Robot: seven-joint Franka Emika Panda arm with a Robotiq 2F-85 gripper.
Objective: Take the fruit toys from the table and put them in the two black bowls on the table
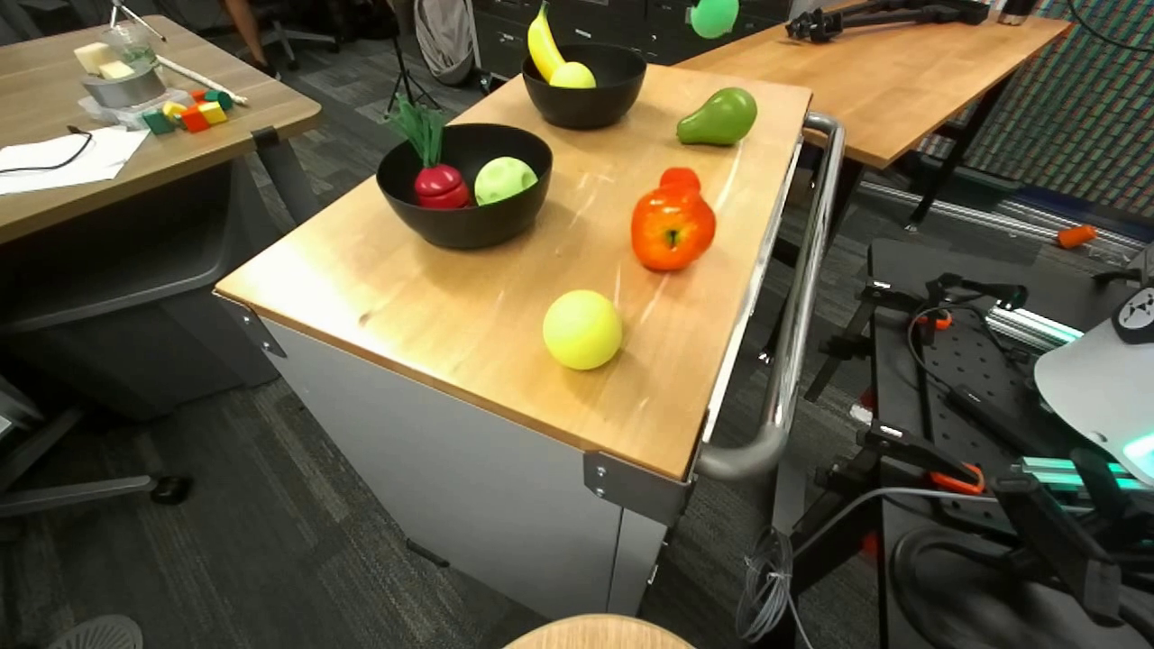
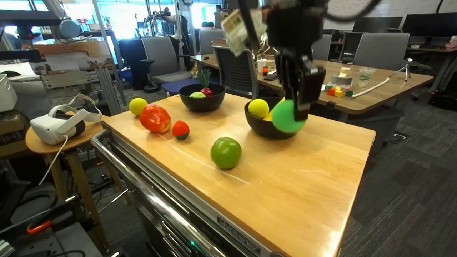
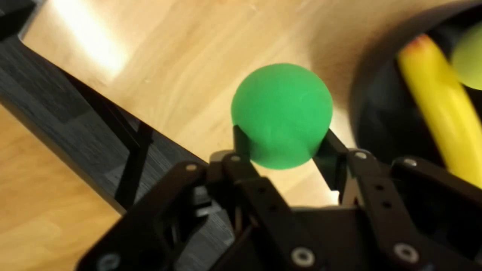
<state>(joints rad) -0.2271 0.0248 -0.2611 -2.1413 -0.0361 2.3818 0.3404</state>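
While the black two-fingered gripper [image 3: 284,145] is clamping a matte green round toy ball [image 3: 282,109], one finger [image 3: 331,156] pressing on each side, that ball is hanging in the air outside the rim of a nearby round matte black bowl [image 1: 586,110]. In this bowl, a glossy yellow curved plastic banana [image 1: 543,47] and a yellow round toy ball [image 1: 572,76] are resting close together. Near this banana bowl but apart from it, on the light wooden table [image 1: 433,297], another round matte black bowl [image 1: 469,223] is standing upright; a green-stalked dark red bulb-shaped toy [image 1: 441,187] and a pale green roundish toy [image 1: 506,180] are sitting in it. Between the banana bowl and the shiny metal rail [image 1: 807,270], a glossy green pear-shaped toy [image 1: 718,117] is lying on its side. Farther from the banana bowl than that pear, a small red toy fruit [image 2: 181,129] is lying just beside a larger glossy orange-red toy fruit [image 2: 155,119]. Farthest from the banana bowl, a second yellow toy ball [image 1: 582,330] is sitting on the table near the orange-red fruit
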